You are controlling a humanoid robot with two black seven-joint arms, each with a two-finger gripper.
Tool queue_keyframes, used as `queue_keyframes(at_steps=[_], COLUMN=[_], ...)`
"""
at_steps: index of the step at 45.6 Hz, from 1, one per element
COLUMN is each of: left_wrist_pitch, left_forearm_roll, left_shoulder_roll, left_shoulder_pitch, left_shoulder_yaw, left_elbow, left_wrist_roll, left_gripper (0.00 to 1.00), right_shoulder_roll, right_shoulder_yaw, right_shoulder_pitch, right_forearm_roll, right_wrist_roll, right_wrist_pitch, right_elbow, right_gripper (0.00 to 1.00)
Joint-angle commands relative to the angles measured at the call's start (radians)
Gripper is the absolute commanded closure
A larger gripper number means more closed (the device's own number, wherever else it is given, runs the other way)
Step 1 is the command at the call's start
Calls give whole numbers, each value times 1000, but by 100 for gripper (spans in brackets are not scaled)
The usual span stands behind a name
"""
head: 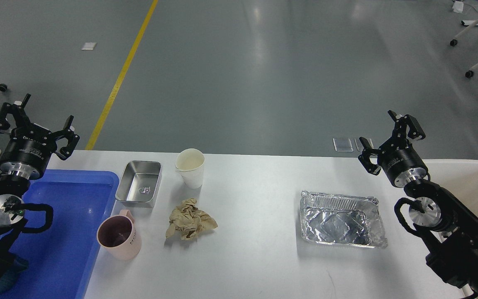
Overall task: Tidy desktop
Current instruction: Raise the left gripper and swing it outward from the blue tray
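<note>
Blue tray cut off at left; left pincer and right pincer both spread, empty.

Head view of both arms at rest, raised. The left arm enters from the lower left edge and rises to the left gripper, whose two fingers are spread wide apart, nothing between them. The right arm enters from the lower right corner and runs up and to the left to the right gripper, its fingers likewise parted and empty. Both wrists are tilted upward, and the two grippers are well apart.
</note>
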Motion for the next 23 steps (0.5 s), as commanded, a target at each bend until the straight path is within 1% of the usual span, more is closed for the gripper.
queue_keyframes(at_steps=[1,7,14,18,23], left_wrist_pitch=[2,29,15,11,11], left_forearm_roll=[1,1,1,17,51], left_shoulder_roll=[-1,-2,-2,-1,4], left_shoulder_pitch=[1,1,0,-2,-17], left_shoulder_yaw=[-1,-1,-16,-33,-35], left_elbow=[0,0,0,3,37], left_wrist_roll=[-11,-41,-49,-74,-78], left_gripper=[3,3,3,3,3], right_shoulder_roll=[0,0,0,-2,-7], right_shoulder_yaw=[0,0,-2,-2,-6], right_shoulder_pitch=[0,0,0,0,0], right_forearm_roll=[0,0,0,0,-2], right_wrist_roll=[0,-2,-2,-2,-2], right_wrist_pitch=[0,0,-2,-2,-3], right_elbow=[0,0,-3,-3,-6], right_gripper=[0,0,0,0,0])
